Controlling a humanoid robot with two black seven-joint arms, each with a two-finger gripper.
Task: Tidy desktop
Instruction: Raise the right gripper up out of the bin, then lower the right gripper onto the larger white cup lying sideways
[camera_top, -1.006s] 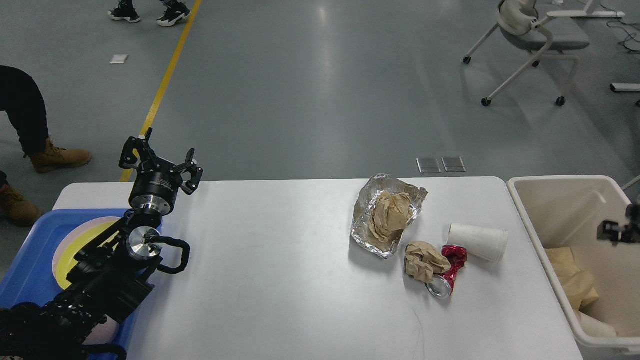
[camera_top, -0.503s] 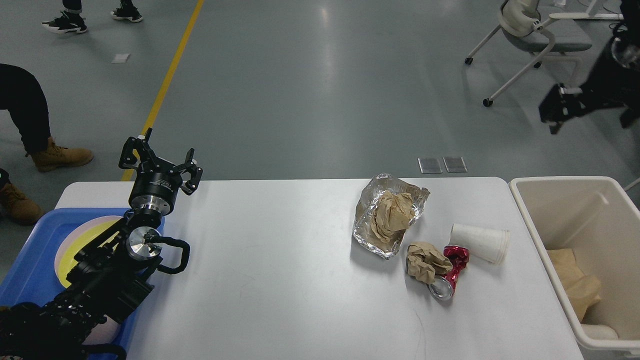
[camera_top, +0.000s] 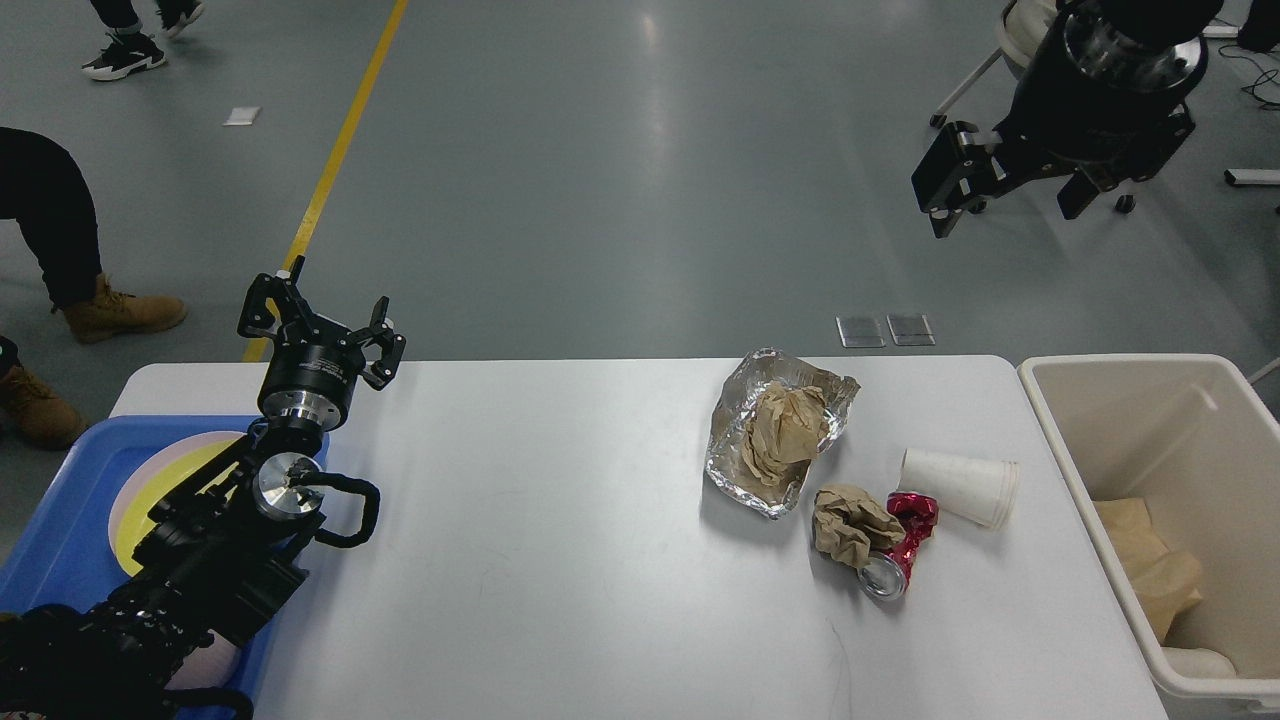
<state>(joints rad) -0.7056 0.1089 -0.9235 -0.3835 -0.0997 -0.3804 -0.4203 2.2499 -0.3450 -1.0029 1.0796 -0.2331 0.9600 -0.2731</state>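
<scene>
Gaping empty: left hand above desktop; right hand aloft.

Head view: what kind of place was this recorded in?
Probably a robotics lab or workshop hall: a grey sealed floor with a yellow line, a wheeled office chair standing loose, and people in work boots beside the desktop.

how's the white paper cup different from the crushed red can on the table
The white paper cup keeps its full shape, while the crushed red can is crumpled and bent. The cup is plain matte white; the can is shiny red with a silver end facing the camera. The cup lies apart from the crumpled brown paper, which the can touches. Both lie on their sides on the desktop, near the cream bin.
</scene>
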